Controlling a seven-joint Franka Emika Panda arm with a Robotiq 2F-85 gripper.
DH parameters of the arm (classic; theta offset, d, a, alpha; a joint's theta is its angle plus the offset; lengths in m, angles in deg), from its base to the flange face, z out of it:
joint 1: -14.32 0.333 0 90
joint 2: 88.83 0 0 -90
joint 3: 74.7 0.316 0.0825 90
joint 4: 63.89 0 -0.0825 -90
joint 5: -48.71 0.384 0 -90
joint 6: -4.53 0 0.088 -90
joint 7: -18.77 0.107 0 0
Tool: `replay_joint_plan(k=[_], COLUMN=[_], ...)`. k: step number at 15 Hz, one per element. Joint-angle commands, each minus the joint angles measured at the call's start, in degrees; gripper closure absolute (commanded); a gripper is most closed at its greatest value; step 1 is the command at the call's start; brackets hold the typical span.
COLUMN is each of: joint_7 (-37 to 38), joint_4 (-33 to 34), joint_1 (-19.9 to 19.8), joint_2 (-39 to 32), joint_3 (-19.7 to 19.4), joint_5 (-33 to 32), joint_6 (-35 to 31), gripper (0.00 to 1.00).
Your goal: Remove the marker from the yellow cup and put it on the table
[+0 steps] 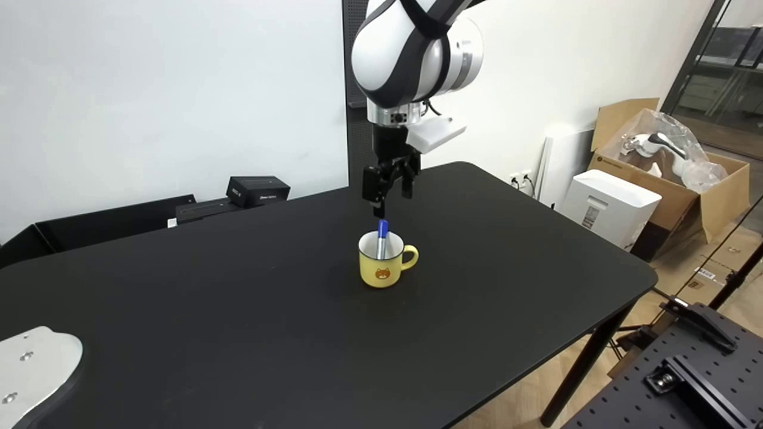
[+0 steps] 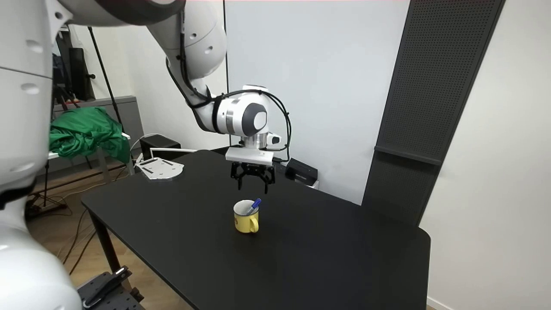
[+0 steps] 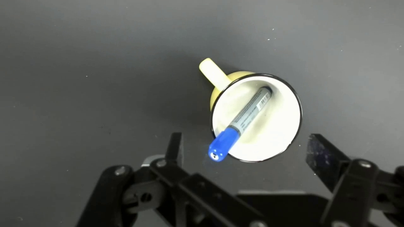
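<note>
Plainly, in an exterior view the marker (image 1: 382, 239) leans inside the cup (image 1: 381, 273), which stands upright, well in from the edges of the table (image 1: 208, 339). In an exterior view the gripper (image 2: 253, 188) hangs above both, jaws spread wide, holding nothing. In the wrist view the blue cap (image 3: 224, 143) pokes past the rim (image 3: 252, 161), nearer one finger (image 3: 174, 149) than the other. To grasp well, the gripper should centre on the cap, stay above the rim lest a finger knock it, pinch softly, then lift along the marker's lean and lay it well inside the edges.
</note>
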Motion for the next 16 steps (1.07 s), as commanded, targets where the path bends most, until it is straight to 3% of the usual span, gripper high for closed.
replay_joint_plan(k=[1, 16], joint_7=[0.15, 0.88], joint_4=[0.17, 8.44], joint_1=[-0.39, -0.61], joint_2=[-0.1, -10.56], joint_3=[0.42, 0.44], joint_5=[-0.16, 0.29], joint_6=[0.18, 0.47], gripper=[0.0, 0.0])
